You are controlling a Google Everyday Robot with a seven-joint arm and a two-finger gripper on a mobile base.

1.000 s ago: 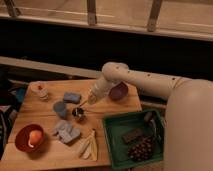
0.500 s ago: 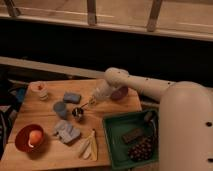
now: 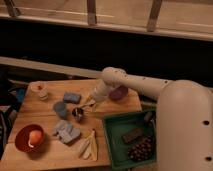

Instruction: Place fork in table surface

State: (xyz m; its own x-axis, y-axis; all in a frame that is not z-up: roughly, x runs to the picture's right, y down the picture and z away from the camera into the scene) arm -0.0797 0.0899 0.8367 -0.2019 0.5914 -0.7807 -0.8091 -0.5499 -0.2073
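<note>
The robot's gripper [image 3: 89,105] is low over the table surface [image 3: 50,105], at the end of the long white arm [image 3: 130,85] that reaches in from the right. It is open. A thin pale stick shape, which I think is the fork [image 3: 86,106], sits right at the tip of the gripper. I cannot tell if it is touching the wood yet.

Just below and left of the gripper is the small dark metal cup [image 3: 77,113]. Further left of the gripper are a blue block and a blue cup. Behind the gripper, to its right, is a purple bowl [image 3: 119,93]. Well below it lie the cream-yellow pieces [image 3: 88,146], and to its lower right is the green tray [image 3: 131,137].

To do this step well, I think the fork should lie flat on bare wood. The gripper should stay a little away from the cup so it does not knock it. Then it should lift straight up.

The fork looks tilted. Its long side seems to run from the gripper down and to the left, toward the cup. Which end has the prongs is too small to see
</note>
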